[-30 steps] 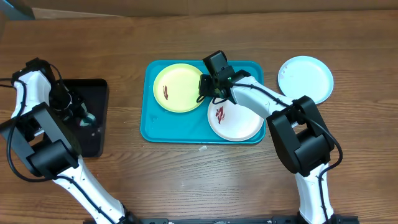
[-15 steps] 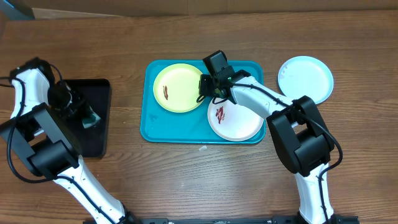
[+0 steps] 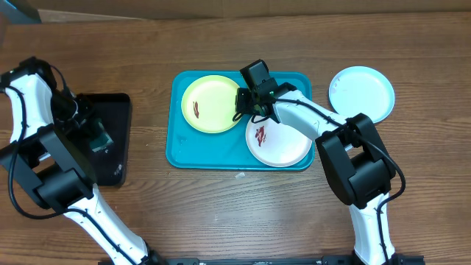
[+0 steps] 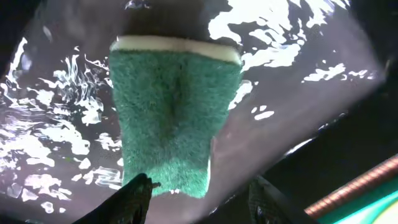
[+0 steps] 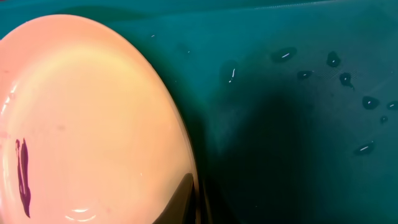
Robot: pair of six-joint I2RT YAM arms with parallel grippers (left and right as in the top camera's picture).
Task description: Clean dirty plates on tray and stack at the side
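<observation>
Wooden table [image 3: 221, 213], turquoise tray [image 3: 176, 153]. Red-smeared yellow-green plate [image 3: 210, 103] in its far-left corner, right claw [image 5: 194, 202] pinching the rim. Left claw [image 4: 202, 196] spread over the green sponge [image 4: 174, 118].

No readable text, labels, brands, numbers or signs anywhere

Glossy plastic plates [image 3: 210, 103], wood-grain table [image 3: 221, 213] — rough sponge [image 4: 171, 118], wet black tray [image 3: 116, 158].

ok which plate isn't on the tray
The pale blue plate: it lies on the bare table to the right of the turquoise tray, while the yellow-green plate and the white plate both sit inside it.
</observation>
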